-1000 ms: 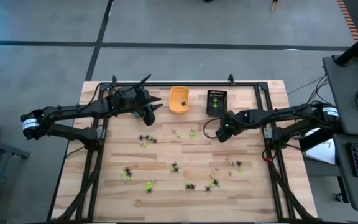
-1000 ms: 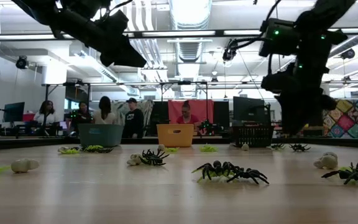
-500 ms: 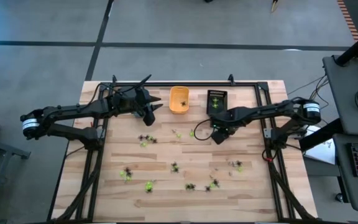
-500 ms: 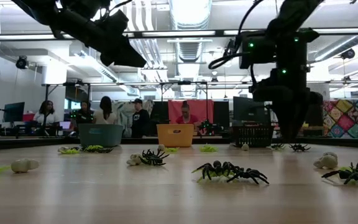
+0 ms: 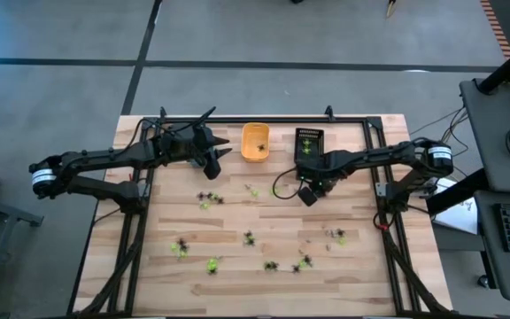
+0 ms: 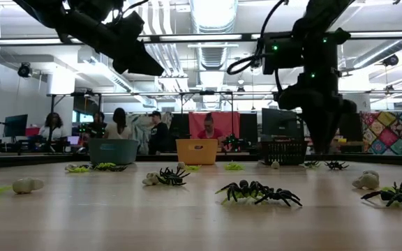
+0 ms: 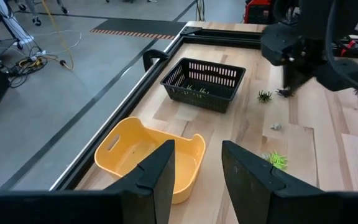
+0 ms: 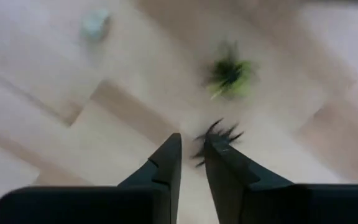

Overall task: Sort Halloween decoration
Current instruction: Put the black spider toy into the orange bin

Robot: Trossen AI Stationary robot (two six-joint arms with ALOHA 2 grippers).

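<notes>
A workshop with people seated far behind frames the wooden table (image 5: 264, 221). The left gripper (image 5: 212, 159) hangs jaws apart just beside the orange tray (image 5: 255, 142), apparently waiting. Tiny black, yellow-green and pale spidery decorations (image 5: 211, 263) lie scattered across the table. The right gripper (image 5: 306, 195), near the black tray (image 5: 309, 146), has jaws narrowly apart over a black spider (image 8: 218, 138), likely to pick it.

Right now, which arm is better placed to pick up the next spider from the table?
The right one. Its gripper hangs low over the table's middle, with a black spider just past its fingers. The left gripper waits higher by the yellow tray, with no spider beneath it.
</notes>
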